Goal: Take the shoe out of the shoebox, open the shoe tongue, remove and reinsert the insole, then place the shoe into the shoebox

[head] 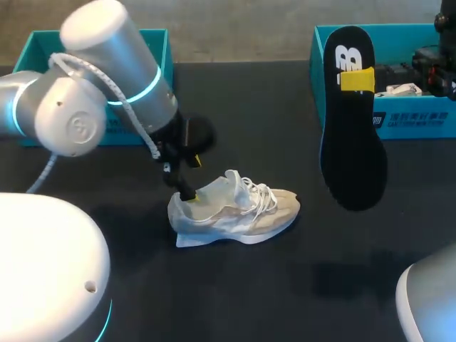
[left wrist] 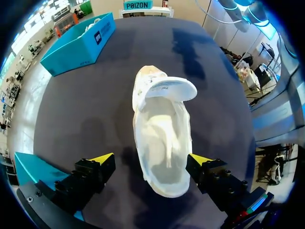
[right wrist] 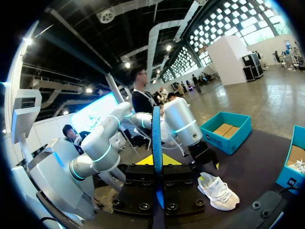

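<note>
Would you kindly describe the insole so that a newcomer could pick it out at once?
On the black table, look to the teal shoebox at the right edge. Held upright in front of it by the right gripper is the insole: a long, flat, black sole shape, unlike the pale laced shoe lying at mid-table.

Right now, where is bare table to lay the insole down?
Bare table lies between the shoe and the robot, and beyond the shoe between the left box and right box. The left gripper crowds the heel.
</note>
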Robot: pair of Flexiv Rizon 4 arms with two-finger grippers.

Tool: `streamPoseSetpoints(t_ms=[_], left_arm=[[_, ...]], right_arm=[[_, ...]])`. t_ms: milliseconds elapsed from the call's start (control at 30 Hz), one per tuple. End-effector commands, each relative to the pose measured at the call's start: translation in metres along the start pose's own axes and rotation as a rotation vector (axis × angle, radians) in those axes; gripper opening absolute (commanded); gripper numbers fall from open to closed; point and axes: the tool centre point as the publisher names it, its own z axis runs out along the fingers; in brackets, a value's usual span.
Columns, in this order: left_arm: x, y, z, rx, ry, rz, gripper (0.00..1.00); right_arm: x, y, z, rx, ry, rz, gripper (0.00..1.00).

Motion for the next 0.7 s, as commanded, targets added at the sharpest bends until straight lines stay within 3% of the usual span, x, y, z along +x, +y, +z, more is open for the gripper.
streamPoseSetpoints(t_ms=[33,567,700], left_arm=[[-0.008,-0.01,0.015,-0.021,0.007,-0.001,1.0],[-0.025,-0.021,0.053,-0.057,-0.022,-0.016,1.0],[-0.029,-0.018,0.061,-0.064,-0.033,-0.032,0.94]], right_arm=[[-0.002,0.003,0.002,0.006,0.002,0.002,0.0],[-0.002,0.003,0.002,0.006,0.002,0.002,0.0],[-0.002,0.003,0.002,0.006,0.002,0.002,0.0]])
